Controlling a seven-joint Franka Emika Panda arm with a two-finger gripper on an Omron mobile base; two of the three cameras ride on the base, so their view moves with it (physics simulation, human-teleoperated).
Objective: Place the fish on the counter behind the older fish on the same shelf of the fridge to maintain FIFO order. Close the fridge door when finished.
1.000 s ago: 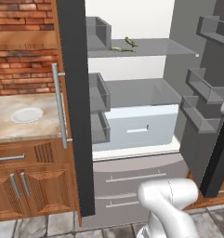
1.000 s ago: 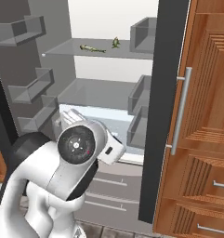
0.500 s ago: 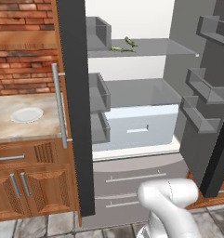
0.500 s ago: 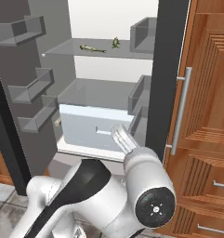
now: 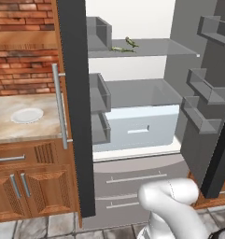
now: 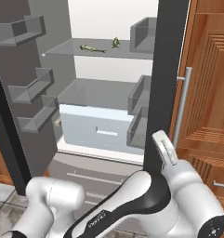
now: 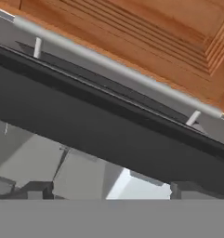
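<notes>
1. Claw [image 6: 165, 149] low, by the black edge of the fridge's [image 5: 132, 126] open right door [image 6: 171, 79]; door's silver handle [image 7: 118, 69] close ahead in hand view. Jaws spread wide, nothing held.
2. Two fish [image 5: 124, 45] on grey shelf [image 5: 156, 49], high above claw and left of it.
3. Counter [image 5: 20, 126] w/ white plate [image 5: 26, 115] far left; brick wall [image 5: 23, 51] behind it.
4. Door bins [image 5: 205, 93]: contents not discernible.

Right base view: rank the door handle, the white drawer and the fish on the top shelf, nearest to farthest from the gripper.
1. Door handle, just right of the gripper.
2. White drawer, lower in the fridge, to the gripper's left.
3. Fish, up on the shelf, farthest.
</notes>
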